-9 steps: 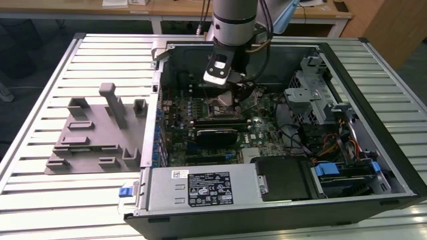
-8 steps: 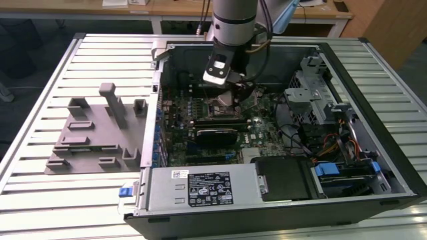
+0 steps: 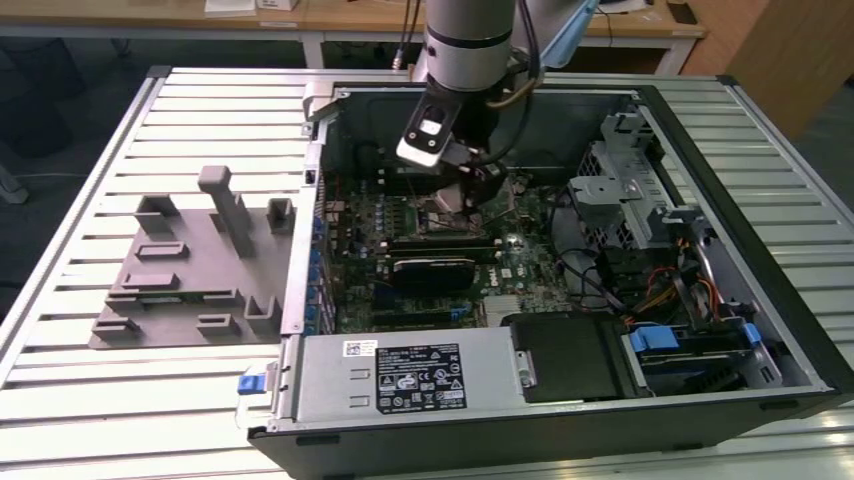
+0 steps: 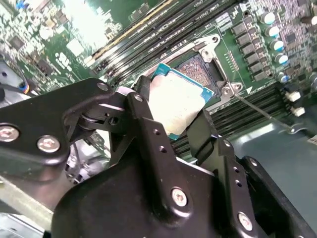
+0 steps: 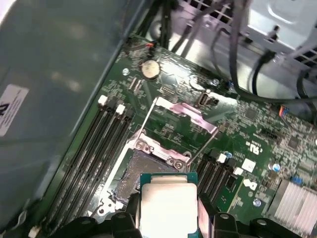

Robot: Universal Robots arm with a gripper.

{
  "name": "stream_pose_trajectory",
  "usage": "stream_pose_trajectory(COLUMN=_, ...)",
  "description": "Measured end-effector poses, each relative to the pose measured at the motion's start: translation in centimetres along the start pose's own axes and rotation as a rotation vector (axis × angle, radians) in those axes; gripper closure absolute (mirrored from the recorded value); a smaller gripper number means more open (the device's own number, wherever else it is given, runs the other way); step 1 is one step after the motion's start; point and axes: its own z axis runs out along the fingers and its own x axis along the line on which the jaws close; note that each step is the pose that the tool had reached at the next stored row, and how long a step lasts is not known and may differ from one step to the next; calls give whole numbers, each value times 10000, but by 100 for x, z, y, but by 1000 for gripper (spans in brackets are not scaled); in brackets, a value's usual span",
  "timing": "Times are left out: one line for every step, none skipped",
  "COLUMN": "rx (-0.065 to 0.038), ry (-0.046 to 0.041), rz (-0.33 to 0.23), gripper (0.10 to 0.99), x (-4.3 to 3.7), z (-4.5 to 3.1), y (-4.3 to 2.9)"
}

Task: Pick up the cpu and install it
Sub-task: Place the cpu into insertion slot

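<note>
Fingers of the gripper [image 4: 171, 110] clamp the cpu [image 4: 182, 95] by its edges over the open socket [image 4: 197, 68]; we judge it light, stiff, fragile underneath, so edge holds only

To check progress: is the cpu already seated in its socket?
No, the claw holds the cpu off the open socket, whose contacts lie bare.

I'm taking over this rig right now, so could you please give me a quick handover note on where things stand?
Gripper: shut on the cpu, gripping it by its edges.
Cpu: inside the computer case, held just over the open socket; the cover plate is lifted.
Done: cpu is picked up and at the socket.
Left: cpu is not yet seated in the socket.
</note>
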Motion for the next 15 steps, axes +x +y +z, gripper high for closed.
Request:
stream_pose_trajectory(rx=5, ry=-10, rz=179, gripper=545, x=0, z=1, y=0)
stream_pose_trajectory(rx=10, ry=-18, rz=359, gripper=545, x=0, z=3, y=0)
stream_pose_trajectory(rx=14, ry=-27, rz=538, gripper=545, x=0, z=4, y=0)
stream_pose_trajectory(rx=20, ry=-36, rz=722, gripper=545, x=0, z=6, y=0)
stream_pose_trajectory(rx=24, ry=-44, rz=904, gripper=545, x=0, z=8, y=0)
stream_pose_trajectory(rx=29, ry=-54, rz=1081, gripper=545, x=0, z=9, y=-1)
stream_pose_trajectory(rx=34, ry=-63, rz=1262, gripper=545, x=0, z=10, y=-1)
stream_pose_trajectory(rx=39, ry=-72, rz=1441, gripper=545, x=0, z=12, y=-1)
stream_pose_trajectory(rx=44, ry=-82, rz=1636, gripper=545, x=0, z=13, y=-1)
stream_pose_trajectory(rx=49, ry=-90, rz=1811, gripper=545, x=0, z=14, y=-1)
stream_pose_trajectory(rx=54, ry=-99, rz=1981, gripper=545, x=0, z=16, y=-1)
stream_pose_trajectory(rx=58, ry=-107, rz=2150, gripper=545, x=0, z=17, y=-1)
stream_pose_trajectory(rx=62, ry=-115, rz=2316, gripper=545, x=0, z=18, y=-1)
stream_pose_trajectory(rx=67, ry=-123, rz=2482, gripper=545, x=0, z=19, y=-1)
stream_pose_trajectory(rx=71, ry=-131, rz=2645, gripper=545, x=0, z=20, y=-1)
